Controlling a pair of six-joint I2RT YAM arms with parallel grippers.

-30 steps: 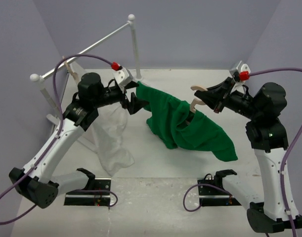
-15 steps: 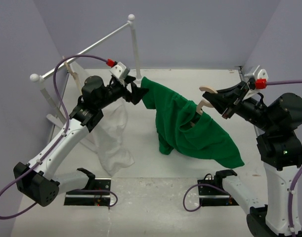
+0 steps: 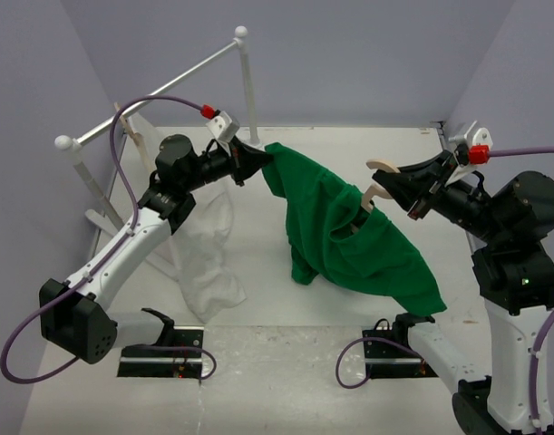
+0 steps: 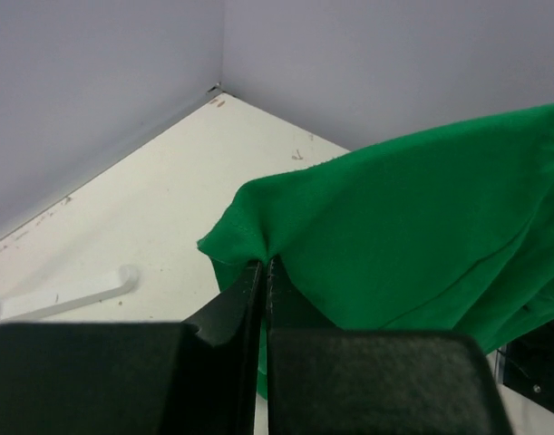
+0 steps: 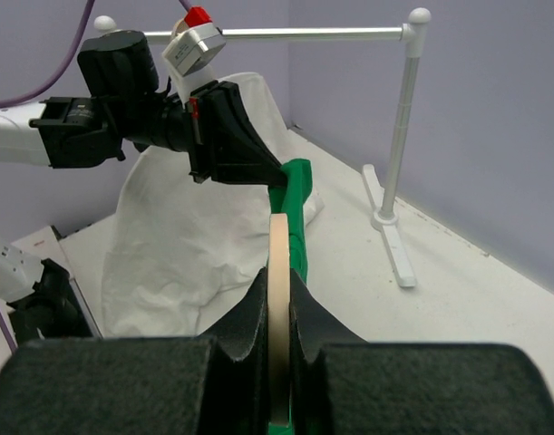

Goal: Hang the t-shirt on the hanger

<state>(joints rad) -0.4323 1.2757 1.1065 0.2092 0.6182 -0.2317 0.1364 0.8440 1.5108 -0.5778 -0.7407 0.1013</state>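
Cloth stretches in a taut ridge from my left gripper (image 3: 258, 163) across to the hanger (image 3: 378, 179), and the next move depends on that line. The t-shirt (image 3: 358, 240) lies to the right of my left hand, raised above the table (image 3: 258, 299) between the two arms. Its long axis runs from my pinch at the upper left, over the hanger, and down to a loose tail at the lower right. From the right wrist, the hanger (image 5: 278, 240) shows edge-on and aims almost straight at the left fingers, so my left hand is the nearer one for drawing the fabric along that arm of the hanger.

My left gripper (image 4: 265, 265) is pinched tight on a folded edge of the green cloth (image 4: 394, 236), and the fabric puckers where the jaws meet. My right gripper (image 5: 278, 288) is clamped on the hanger's flat beige hook, with the neck standing clear of it.

The shirt is a soft, matte knit and sags in heavy folds. The hanger is smooth, rigid and thin, with curved shoulders, and much of it is buried under the green, so I cannot tell how far it sits inside. Behind my left arm a white translucent garment (image 3: 208, 263) hangs limp from a slim white rail (image 3: 159, 91).
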